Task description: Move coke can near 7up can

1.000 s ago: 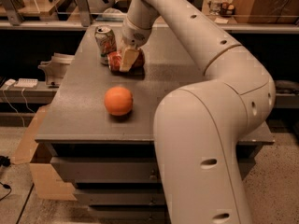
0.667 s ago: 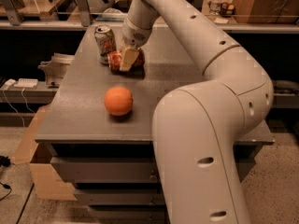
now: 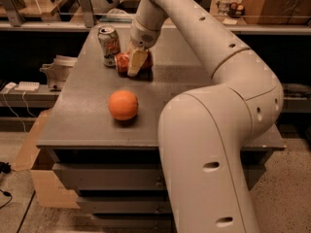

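The two-finger gripper (image 3: 134,66) sits low over the far part of the tabletop, opening around the red aluminium coke can (image 3: 122,62); one pale finger (image 3: 137,61) crosses the can's front and the other is hidden behind it. The coke can rests at table level, lying on its side, just beside the pale whitish-green 7up can (image 3: 109,44), which stands upright to its left. A round orange fruit (image 3: 123,105) lies well apart, nearer the front edge of the grey table (image 3: 82,96). The cream arm (image 3: 209,47) arches in from the right.
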You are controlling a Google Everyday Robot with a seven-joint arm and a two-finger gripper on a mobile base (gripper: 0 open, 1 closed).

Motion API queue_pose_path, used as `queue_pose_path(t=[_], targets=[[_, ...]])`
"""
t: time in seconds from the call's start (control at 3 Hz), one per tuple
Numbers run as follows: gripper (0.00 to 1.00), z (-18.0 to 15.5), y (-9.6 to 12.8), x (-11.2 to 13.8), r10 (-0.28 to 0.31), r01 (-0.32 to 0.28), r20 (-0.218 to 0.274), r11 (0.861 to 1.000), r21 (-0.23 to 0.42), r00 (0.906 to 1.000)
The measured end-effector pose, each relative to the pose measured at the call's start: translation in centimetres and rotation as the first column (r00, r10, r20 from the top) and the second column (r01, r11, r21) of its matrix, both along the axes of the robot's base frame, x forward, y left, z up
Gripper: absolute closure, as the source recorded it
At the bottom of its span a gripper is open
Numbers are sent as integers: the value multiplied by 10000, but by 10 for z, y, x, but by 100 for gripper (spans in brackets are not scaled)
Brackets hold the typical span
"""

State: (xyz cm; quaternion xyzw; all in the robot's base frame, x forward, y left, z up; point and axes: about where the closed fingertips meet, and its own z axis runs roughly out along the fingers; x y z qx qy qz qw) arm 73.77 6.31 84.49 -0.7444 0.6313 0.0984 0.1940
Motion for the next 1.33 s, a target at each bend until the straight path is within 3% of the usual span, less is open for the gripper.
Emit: queue_pose_path(t=[0.33, 1.0, 1.33], targets=[[0, 2, -1, 1, 2, -2, 21, 10000, -3, 10000], [0, 11, -9, 4, -111, 110, 195, 9999, 23, 9997], [0, 23, -37, 13, -650, 641, 464, 9977, 201, 9968]])
